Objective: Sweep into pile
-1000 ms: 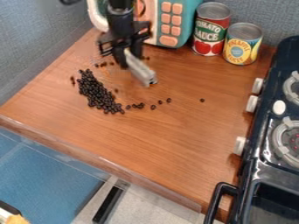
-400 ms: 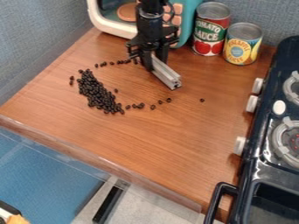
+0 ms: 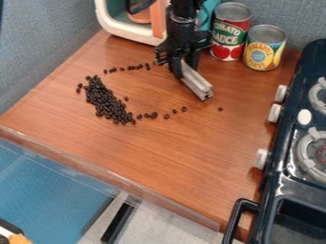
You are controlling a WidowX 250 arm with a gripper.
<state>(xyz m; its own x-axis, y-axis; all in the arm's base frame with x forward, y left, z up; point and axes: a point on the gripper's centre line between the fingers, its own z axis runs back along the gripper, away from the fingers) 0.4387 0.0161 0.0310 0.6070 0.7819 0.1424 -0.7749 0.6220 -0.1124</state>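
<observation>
The gripper (image 3: 185, 69) hangs over the upper middle of the wooden counter, in front of the toy microwave, shut on a grey metal bar (image 3: 197, 83) that slants down to the right. Left of it lies an elongated pile of dark beans (image 3: 107, 101). A thin row of loose beans (image 3: 130, 67) stretches behind the pile toward the gripper. More stray beans (image 3: 153, 115) trail off to the pile's right, and a single bean (image 3: 220, 109) lies just below and right of the bar's end.
A toy microwave (image 3: 121, 29) stands at the back. Right of the gripper are a red tomato sauce can (image 3: 229, 33) and a yellow can (image 3: 263, 48). The black toy stove (image 3: 290, 157) lines the right side, and the counter's front edge (image 3: 108, 175) runs diagonally below.
The gripper and its bar have moved to the right, away from the pile. The row of beans behind the pile is more exposed; the main pile looks the same.
</observation>
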